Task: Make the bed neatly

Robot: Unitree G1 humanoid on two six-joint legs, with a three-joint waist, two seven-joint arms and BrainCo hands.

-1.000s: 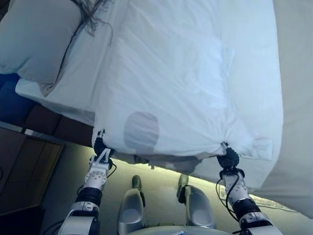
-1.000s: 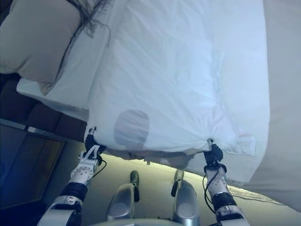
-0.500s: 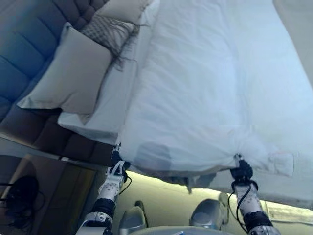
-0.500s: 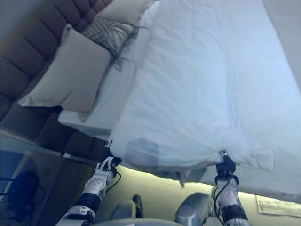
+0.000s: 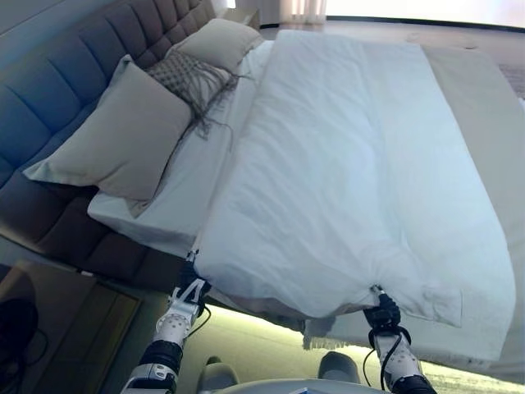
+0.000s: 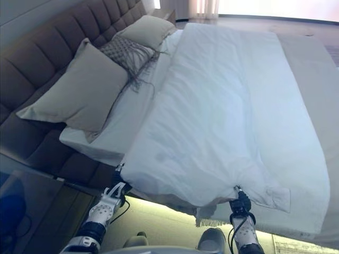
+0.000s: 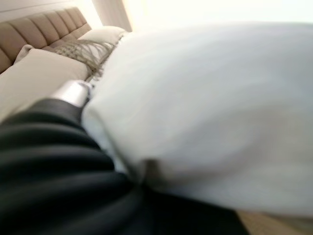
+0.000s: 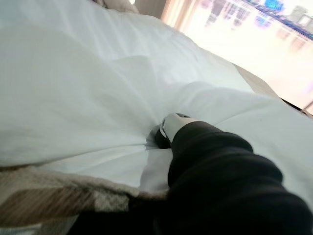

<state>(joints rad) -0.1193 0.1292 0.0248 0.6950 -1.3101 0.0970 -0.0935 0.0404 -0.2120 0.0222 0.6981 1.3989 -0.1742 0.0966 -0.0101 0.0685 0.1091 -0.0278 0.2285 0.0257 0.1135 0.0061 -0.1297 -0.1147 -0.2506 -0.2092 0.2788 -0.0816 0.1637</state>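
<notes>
No legible text or labels.

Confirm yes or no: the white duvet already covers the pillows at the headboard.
No: the white duvet stops short of the pillows, which lie uncovered beside its edge.

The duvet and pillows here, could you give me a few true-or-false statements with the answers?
1. Both hands grip the duvet's near edge. True: the left hand holds one corner and the right hand pinches the edge further along.
2. The duvet covers the pillows. False: it stops short of them, leaving a strip of sheet bare.
3. A fringed grey cushion lies between two plain pillows. True: between the near pillow and the far pillow.
4. The pillows lie at the foot of the bed. False: they rest by the padded headboard.
5. The right hand is empty. False: cloth bunches at its fingers.
</notes>
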